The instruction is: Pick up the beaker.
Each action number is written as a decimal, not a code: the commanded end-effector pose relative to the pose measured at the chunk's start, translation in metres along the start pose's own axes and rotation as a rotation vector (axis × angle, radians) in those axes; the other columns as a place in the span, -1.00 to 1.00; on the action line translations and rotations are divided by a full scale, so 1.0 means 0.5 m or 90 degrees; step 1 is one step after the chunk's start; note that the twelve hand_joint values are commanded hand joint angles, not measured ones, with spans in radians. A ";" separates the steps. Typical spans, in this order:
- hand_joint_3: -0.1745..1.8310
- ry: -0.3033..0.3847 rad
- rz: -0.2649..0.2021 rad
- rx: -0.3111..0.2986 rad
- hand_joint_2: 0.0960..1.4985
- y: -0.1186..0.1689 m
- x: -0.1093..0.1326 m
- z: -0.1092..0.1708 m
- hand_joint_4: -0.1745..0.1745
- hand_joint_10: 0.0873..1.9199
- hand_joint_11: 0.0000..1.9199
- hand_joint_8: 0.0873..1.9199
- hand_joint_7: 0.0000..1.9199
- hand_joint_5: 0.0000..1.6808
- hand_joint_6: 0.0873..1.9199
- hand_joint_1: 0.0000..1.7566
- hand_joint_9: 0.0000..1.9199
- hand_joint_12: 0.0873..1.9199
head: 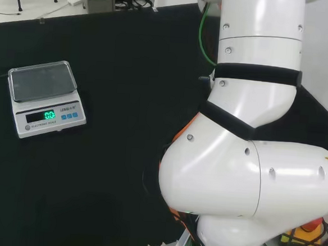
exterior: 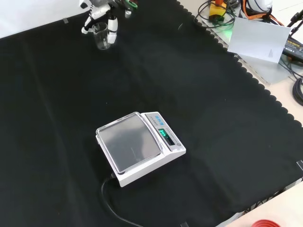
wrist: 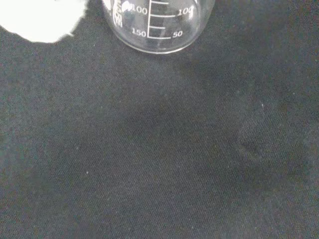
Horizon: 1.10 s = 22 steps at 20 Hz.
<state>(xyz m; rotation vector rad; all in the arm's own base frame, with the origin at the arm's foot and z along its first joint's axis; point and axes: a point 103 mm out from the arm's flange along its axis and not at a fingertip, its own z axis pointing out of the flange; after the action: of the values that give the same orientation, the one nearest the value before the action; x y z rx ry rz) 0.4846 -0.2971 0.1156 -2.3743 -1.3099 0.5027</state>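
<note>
A clear glass beaker with printed graduation marks stands upright on the black cloth at the far top left of the front view. The black and white hand comes down over it from the view's top. One finger hangs close by the beaker's right side and another reaches down on its left. The fingers look fairly straight, and I cannot tell whether they touch the glass. In the wrist view the beaker is close, with its base resting on the cloth and a blurred white part of the hand beside it.
A white electronic scale with a lit display sits mid-cloth, well away from the beaker; it also shows at the left of the head view. The arm's white links stand at the head view's right. Cables and a white sheet lie beyond the cloth's scalloped edge.
</note>
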 end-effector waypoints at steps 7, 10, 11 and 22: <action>-0.31 0.022 0.018 -0.129 -0.16 -0.002 0.034 0.011 0.64 -0.72 0.33 -0.34 0.28 0.33 -0.31 0.28 0.50 -0.14; -0.41 0.030 0.021 -0.138 -0.04 0.002 0.048 0.015 0.59 -0.78 0.42 -0.34 0.35 0.52 -0.49 0.30 0.56 -0.20; -0.41 0.031 0.020 -0.140 -0.04 0.002 0.048 0.015 0.56 -0.78 0.43 -0.34 0.36 0.54 -0.50 0.30 0.57 -0.21; -0.41 -0.013 -0.011 -0.150 -0.05 -0.018 0.152 -0.009 0.52 -0.80 0.45 -0.34 0.38 0.55 -0.53 0.31 0.58 -0.23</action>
<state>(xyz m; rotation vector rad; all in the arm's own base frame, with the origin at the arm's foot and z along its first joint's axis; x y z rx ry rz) 0.4987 -0.2682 0.1089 -2.5600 -1.3926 0.3371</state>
